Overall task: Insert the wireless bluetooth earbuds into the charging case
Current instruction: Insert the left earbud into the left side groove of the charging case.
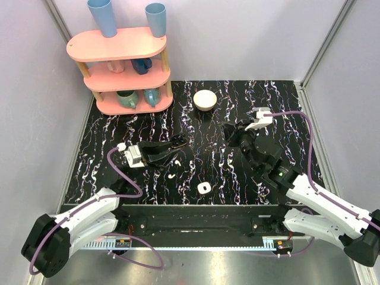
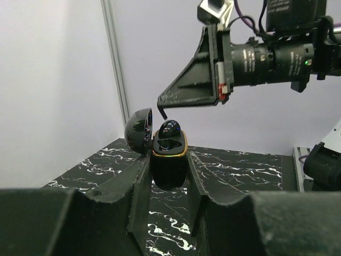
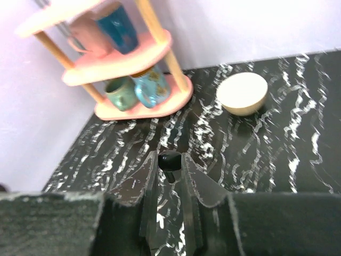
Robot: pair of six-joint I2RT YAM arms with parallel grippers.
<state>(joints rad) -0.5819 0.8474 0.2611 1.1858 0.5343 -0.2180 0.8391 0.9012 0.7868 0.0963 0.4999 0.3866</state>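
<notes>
The black, white-veined surface (image 1: 285, 101) fills the walled cell. At its back left stands a pink three-tier shelf (image 1: 119, 46), with two blue cups (image 1: 104, 16) on its top tier and mugs on the tiers below. A white bowl (image 1: 205, 99) sits just to the right of the shelf's foot, well away from both arms.

The left gripper (image 1: 173, 148) reaches in from the left and is closed on the charging case (image 2: 169, 160), a small black body with a gold rim, gripped by its sides and held upright above the surface. The case's domed lid (image 2: 139, 130) is swung open to the left. A glossy black first earbud (image 2: 169, 128) sits in the case, its top showing above the rim.

The right gripper (image 1: 228, 130) comes from the right, and its tip points toward the case with a clear gap between them. Its fingers are pinched narrowly on a black second earbud (image 3: 169, 160).

Near the front edge of the surface lies a small white rounded piece (image 1: 203, 188) with a dark middle. Two tiny white curved bits (image 1: 171, 176) lie just below the left gripper, and neither gripper touches them.
</notes>
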